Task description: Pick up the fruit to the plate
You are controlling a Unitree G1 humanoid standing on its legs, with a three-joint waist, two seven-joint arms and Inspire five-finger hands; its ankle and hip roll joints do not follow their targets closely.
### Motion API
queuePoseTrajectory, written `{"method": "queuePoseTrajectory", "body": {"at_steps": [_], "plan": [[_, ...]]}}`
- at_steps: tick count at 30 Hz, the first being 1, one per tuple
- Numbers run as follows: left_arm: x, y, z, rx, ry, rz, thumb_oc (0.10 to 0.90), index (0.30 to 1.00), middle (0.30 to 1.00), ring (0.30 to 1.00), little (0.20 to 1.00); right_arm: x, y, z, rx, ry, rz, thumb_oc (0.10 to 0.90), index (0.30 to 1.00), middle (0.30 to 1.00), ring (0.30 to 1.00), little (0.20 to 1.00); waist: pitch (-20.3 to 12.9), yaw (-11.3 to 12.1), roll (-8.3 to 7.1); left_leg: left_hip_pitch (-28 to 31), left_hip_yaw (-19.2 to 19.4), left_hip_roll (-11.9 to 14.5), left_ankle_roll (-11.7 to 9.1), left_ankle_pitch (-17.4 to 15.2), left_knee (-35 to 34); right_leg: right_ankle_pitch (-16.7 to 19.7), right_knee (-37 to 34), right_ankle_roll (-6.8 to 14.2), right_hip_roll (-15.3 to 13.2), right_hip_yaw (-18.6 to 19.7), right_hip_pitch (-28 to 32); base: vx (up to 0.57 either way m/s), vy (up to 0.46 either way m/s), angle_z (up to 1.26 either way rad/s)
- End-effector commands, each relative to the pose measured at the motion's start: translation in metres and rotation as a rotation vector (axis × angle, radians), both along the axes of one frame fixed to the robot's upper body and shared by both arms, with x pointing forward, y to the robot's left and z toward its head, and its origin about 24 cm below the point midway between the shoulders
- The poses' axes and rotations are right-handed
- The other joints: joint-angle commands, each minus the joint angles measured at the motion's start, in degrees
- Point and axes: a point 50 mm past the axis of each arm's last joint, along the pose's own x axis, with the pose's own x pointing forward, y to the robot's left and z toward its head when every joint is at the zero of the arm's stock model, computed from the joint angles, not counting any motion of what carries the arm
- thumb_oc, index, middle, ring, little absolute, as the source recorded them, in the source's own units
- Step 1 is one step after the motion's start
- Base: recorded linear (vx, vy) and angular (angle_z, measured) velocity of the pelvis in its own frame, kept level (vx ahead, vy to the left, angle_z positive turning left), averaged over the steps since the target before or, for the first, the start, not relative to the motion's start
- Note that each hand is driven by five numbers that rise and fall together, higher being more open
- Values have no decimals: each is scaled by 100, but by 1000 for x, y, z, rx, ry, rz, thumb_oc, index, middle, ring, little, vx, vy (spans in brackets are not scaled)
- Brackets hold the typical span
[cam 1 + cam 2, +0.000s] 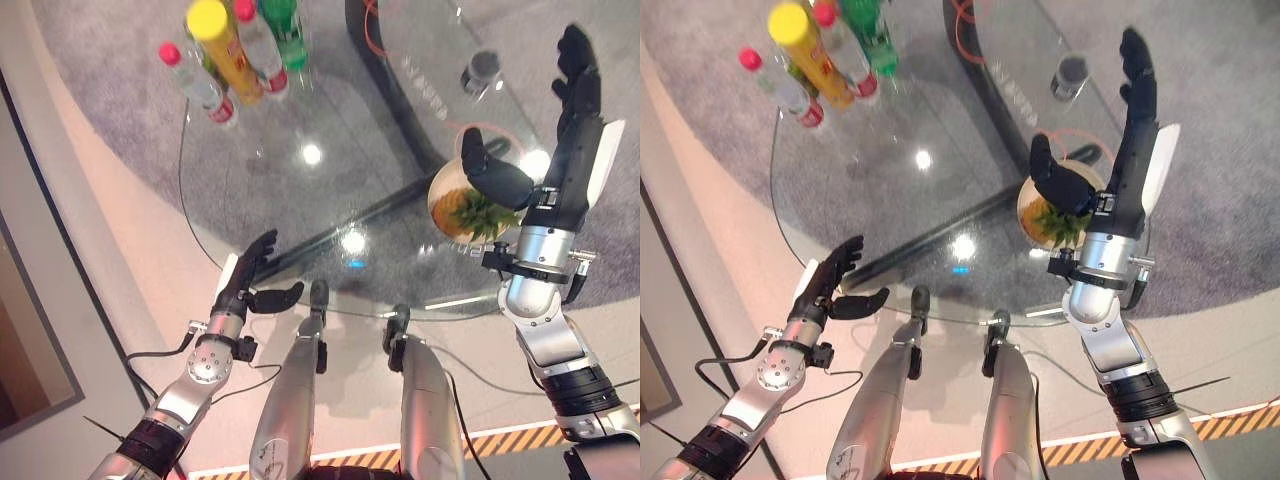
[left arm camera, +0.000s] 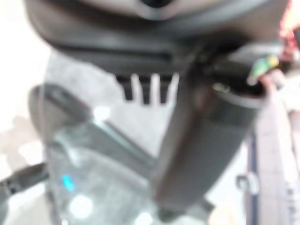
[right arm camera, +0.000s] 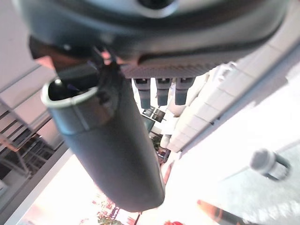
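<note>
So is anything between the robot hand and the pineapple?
Nothing visible blocks it. The right robot hand hovers open much higher than the pineapple, which already sits on the plate on the glass table. The bottles stand far away.

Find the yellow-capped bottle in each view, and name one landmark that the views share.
Left eye view: yellow-capped bottle at the top edge, left of centre.
Right eye view: top left corner.
Left wrist view: too blurred to tell.
Right wrist view: cannot tell.
Shared landmark: the glass table under it.
</note>
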Motion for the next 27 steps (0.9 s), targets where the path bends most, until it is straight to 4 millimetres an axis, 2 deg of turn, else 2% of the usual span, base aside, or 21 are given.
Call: {"method": "queuePoseTrajectory", "body": {"at_steps": [1,9,17,24,26,27], "plan": [[-4,-1,23,-31,-130,-36,800,900,900,900,900,-21,3,55,-60,-287,23,800,900,900,900,900,-139,58,-206,309,433,-248,193,-1055,1028,977,-827,137,370,-136,225,0,0,0],[-8,4,20,-26,-116,-26,800,900,900,900,900,-22,3,56,-137,-264,-13,800,900,900,900,900,-139,106,-244,653,375,-296,214,-1073,953,923,-935,128,381,-132,636,1,0,0],[-11,11,7,-59,-55,1,800,900,900,900,900,-28,23,47,-201,-169,169,800,900,900,900,900,-166,92,-334,1470,340,-284,141,-1054,609,946,-1372,175,320,-77,1532,0,-2,0],[-28,11,-31,-121,110,59,800,900,900,900,900,-36,46,16,-205,32,470,800,900,900,900,900,-777,49,-440,2095,276,-226,3,-920,3,1044,-2035,244,314,-60,2252,37,-29,2],[-31,10,-38,-130,137,63,800,900,900,900,900,-36,49,10,-209,75,509,800,900,900,900,900,-895,49,-452,2195,270,-216,-20,-901,-101,1050,-2141,251,319,-64,2369,44,-27,0],[-36,10,-46,-136,165,71,800,900,900,900,900,-37,53,1,-205,136,570,800,900,900,900,900,-1032,41,-462,2338,262,-192,-46,-870,-253,1067,-2273,257,327,-71,2515,64,-35,-1]]}}
